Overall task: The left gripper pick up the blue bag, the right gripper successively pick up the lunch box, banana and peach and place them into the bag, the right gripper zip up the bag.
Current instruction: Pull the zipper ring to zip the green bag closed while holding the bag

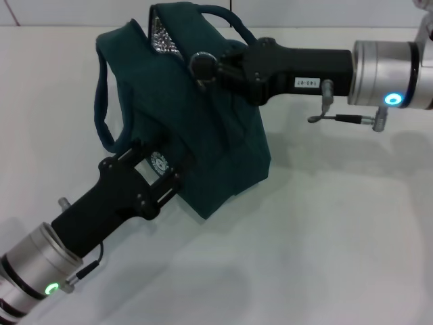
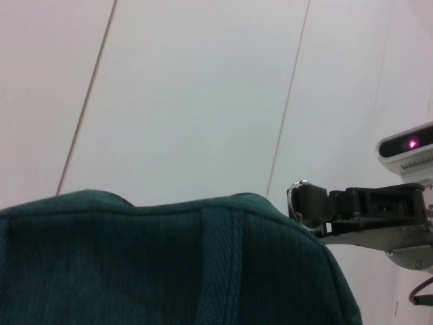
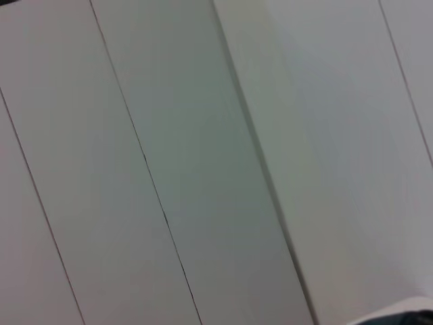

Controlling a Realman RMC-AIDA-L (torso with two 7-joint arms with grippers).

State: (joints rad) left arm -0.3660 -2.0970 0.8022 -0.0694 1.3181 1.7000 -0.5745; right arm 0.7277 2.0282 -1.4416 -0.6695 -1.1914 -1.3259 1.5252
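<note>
Zip-up step in hand. The blue bag [image 1: 196,115] sits centre-far on the white desk [image 1: 325,237], top mostly drawn together; a short gap of foil lining shows at its far-left end. Contents hidden; lunch box, banana and peach not visible anywhere, presumably inside. Left tool [image 1: 157,166] is open at the bag's near side by the round logo. Right tool [image 1: 206,66] is at the bag's top, closed around the zip pull. Next move, judged: draw the pull toward the open end while the left tool braces.
</note>
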